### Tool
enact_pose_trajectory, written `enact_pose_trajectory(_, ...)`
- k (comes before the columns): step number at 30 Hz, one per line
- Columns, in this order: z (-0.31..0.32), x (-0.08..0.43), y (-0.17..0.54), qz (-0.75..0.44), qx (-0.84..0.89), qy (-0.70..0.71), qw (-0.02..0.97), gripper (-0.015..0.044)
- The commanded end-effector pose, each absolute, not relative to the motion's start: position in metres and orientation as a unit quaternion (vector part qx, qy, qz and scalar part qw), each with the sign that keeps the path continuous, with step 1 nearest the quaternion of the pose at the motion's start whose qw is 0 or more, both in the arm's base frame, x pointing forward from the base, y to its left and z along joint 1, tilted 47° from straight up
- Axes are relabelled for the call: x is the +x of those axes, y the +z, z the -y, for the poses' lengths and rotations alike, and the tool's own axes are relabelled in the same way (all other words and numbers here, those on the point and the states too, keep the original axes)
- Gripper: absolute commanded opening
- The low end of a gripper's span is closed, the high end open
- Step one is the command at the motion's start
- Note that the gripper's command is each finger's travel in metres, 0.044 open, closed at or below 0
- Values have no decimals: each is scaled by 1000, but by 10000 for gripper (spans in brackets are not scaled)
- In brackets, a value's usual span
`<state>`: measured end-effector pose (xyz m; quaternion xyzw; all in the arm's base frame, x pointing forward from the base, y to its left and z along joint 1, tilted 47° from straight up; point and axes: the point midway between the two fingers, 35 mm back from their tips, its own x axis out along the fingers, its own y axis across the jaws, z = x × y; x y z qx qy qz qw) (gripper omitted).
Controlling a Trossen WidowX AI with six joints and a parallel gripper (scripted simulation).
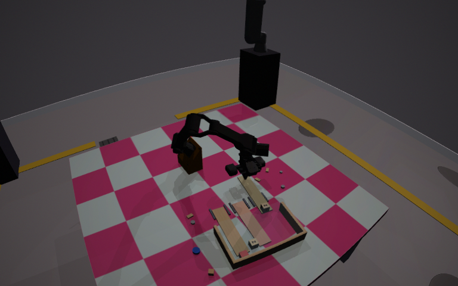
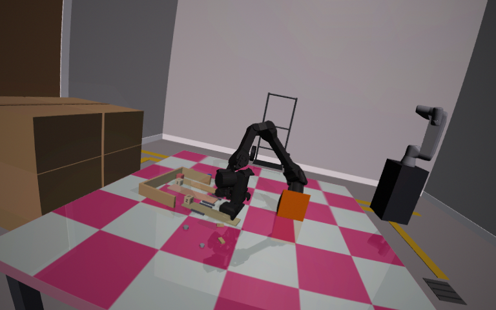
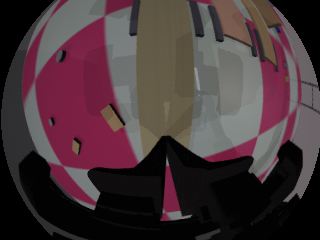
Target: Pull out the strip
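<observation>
From the top view, left to right, you have the tan strip (image 1: 230, 229) (image 2: 199, 186) (image 3: 261, 30), your gripper (image 1: 245, 177) (image 2: 232, 217) (image 3: 166, 139) with fingertips pressed together over the pale strip's near end, the pink strip (image 1: 251, 222) (image 2: 190, 192) (image 3: 232, 21), then the pale strip (image 1: 255, 193) (image 2: 210, 212) (image 3: 165, 75) bearing a lettered cube (image 1: 264, 205) (image 2: 188, 199) at its far end.

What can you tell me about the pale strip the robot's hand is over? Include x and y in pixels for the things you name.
The pale strip (image 1: 255, 195) (image 2: 210, 213) (image 3: 165, 65) is long, thin, straight and looks wooden. It lies flat, running between short dark bars (image 1: 251, 201) (image 2: 197, 211) (image 3: 197, 20). A lettered cube (image 1: 265, 207) (image 2: 188, 199) rests near one end. The closed gripper (image 1: 245, 177) (image 2: 233, 217) (image 3: 166, 139) is at the other; whether it touches, I can't tell.
</observation>
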<state>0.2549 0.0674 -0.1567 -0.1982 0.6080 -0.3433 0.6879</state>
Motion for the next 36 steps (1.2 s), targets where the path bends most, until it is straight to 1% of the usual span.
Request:
enact_pose_trajectory(1, -63, 238, -160, -618, -200, -347, 677, 0)
enact_pose_trajectory(11, -65, 225, -162, -618, -200, -347, 676, 0)
enact_pose_trajectory(36, -65, 225, -162, -618, -200, -347, 676, 0)
